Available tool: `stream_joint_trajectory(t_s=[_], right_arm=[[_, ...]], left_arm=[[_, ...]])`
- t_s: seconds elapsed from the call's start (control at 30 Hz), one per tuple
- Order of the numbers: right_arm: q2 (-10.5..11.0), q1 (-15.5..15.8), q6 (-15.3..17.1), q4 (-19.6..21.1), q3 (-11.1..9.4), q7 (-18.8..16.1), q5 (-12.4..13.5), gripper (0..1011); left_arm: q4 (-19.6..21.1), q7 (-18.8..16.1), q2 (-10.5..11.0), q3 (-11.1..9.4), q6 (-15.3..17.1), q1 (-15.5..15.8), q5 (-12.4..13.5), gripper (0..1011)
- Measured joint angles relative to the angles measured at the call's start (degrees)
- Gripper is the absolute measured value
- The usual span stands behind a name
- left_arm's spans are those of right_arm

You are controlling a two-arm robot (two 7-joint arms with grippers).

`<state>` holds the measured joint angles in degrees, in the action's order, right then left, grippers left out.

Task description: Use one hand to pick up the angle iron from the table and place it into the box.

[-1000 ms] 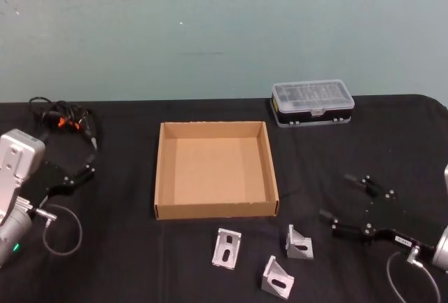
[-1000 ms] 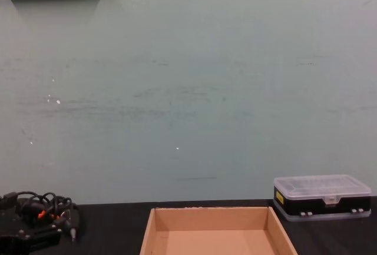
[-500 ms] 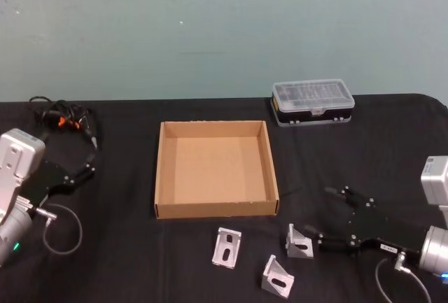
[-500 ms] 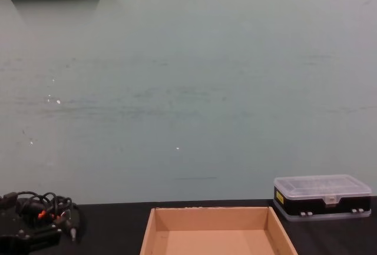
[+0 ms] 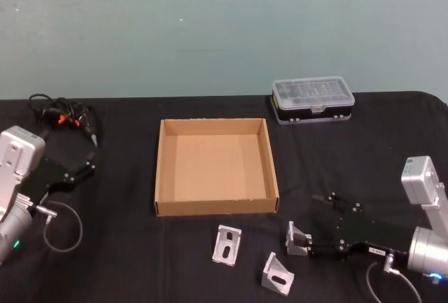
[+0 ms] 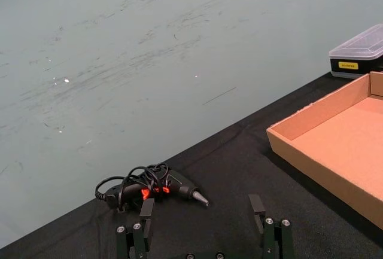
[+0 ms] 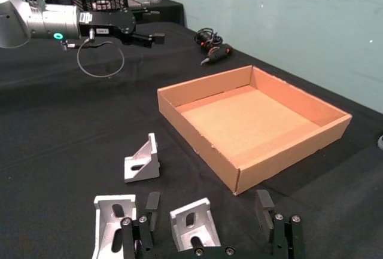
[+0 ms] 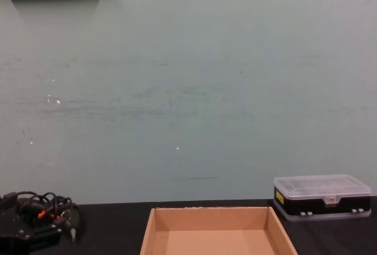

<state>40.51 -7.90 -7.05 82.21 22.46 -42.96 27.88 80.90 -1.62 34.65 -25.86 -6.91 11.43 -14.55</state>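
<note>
Box (image 5: 217, 210) at centre of table (image 5: 133, 261), open side up. Taking box as dial centre, 12 o'clock pointing away from robot: case (image 5: 313, 99) at 1 o'clock, screwdriver (image 5: 63, 117) with coiled cable at 10 o'clock, three irons between 5 and 6 o'clock, all on table outside box.

At 6 o'clock, just off box's near side, left iron (image 5: 227, 245). At 5 o'clock and closest to robot, middle iron (image 5: 278, 275). Also at 5 o'clock, near box's near right corner, right iron (image 5: 297, 238).

Low over table at 4 o'clock, right gripper (image 5: 313, 226), stretched in from 3 o'clock side; fingers (image 7: 152, 202) spread wide, right iron between them, out at fingertips. Cannot tell whether either finger touches it. Just outside one finger, middle iron.

Parked at 9 o'clock, well apart from box, left gripper (image 5: 87, 165); fingers (image 6: 256, 204) wide apart, screwdriver ahead of them in left wrist view.
</note>
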Motion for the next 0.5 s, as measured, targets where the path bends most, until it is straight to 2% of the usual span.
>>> stream_joint_trajectory(t_s=[0.5], right_arm=[[-0.82, -1.92, 1.29, -1.46, 2.51, 0.0, -1.55, 1004]], left_arm=[[0.0, 0.0, 0.0, 0.0, 0.0, 0.0, 0.0, 1000]])
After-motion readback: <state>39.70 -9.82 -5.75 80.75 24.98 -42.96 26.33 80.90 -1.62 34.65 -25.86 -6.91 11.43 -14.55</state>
